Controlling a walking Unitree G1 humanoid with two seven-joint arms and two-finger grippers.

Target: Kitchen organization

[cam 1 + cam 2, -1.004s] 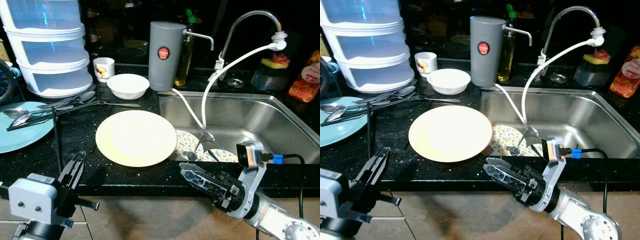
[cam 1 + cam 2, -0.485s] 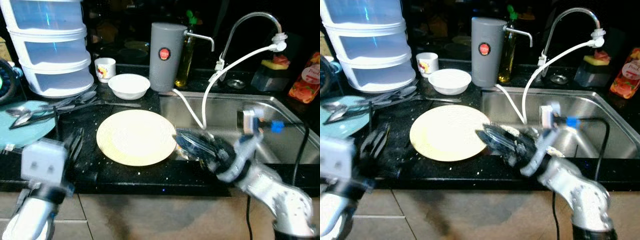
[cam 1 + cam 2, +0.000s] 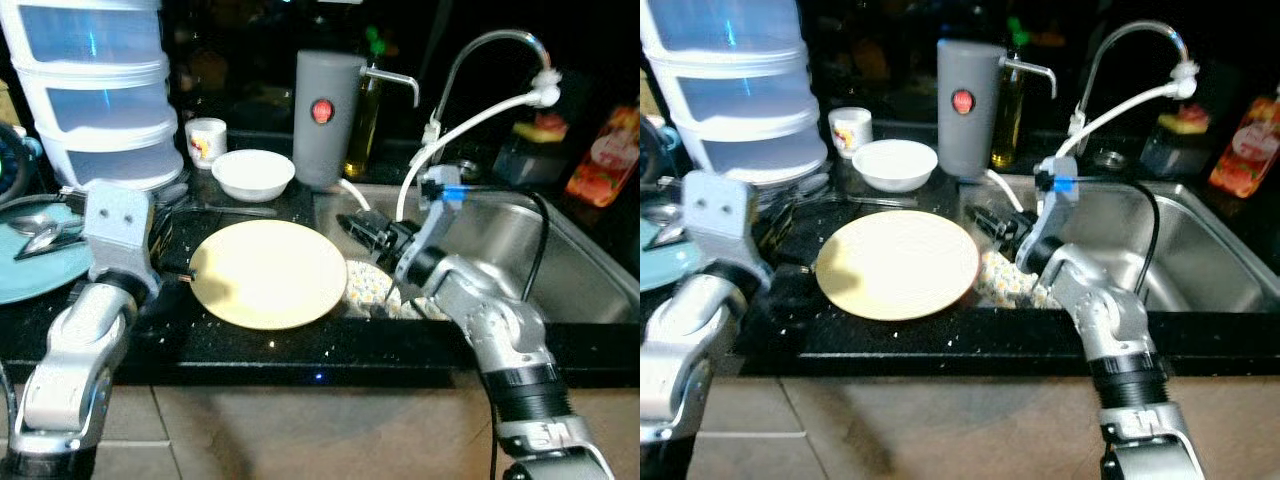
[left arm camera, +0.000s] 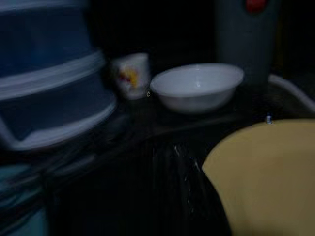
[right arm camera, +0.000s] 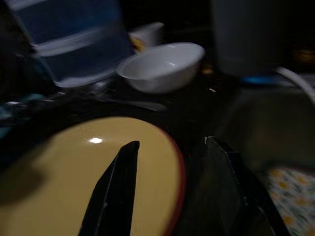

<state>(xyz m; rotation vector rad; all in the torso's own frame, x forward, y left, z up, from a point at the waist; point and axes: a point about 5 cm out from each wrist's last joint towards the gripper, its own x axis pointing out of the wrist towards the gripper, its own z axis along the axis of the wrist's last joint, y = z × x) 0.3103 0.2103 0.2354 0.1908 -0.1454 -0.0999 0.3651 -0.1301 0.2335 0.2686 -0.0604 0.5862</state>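
A pale yellow plate (image 3: 268,273) with a thin red rim lies flat on the black counter (image 3: 250,345) just left of the sink. My right gripper (image 3: 356,228) is at the plate's right rim, reaching in from the sink side. It stands open in the right wrist view (image 5: 172,167): one finger (image 5: 115,191) is over the plate (image 5: 74,182) and the other is beyond the rim. Nothing is held. My left gripper (image 3: 165,240) hovers over the counter by the plate's left edge. The dark left wrist view looks past the plate (image 4: 266,177) to a white bowl (image 4: 197,86).
Behind the plate stand a white bowl (image 3: 254,172), a small cup (image 3: 206,140), a grey cylinder (image 3: 323,115) and stacked translucent tubs (image 3: 95,90). A teal plate (image 3: 30,270) with spoons lies at the left. The steel sink (image 3: 570,260) holds a patterned plate (image 3: 365,288); a white hose (image 3: 470,115) hangs from the faucet.
Both arms have moved from near the counter edge farther in over the counter. The right gripper moved forward and left to the plate's right rim; the left gripper came forward beside its left edge.
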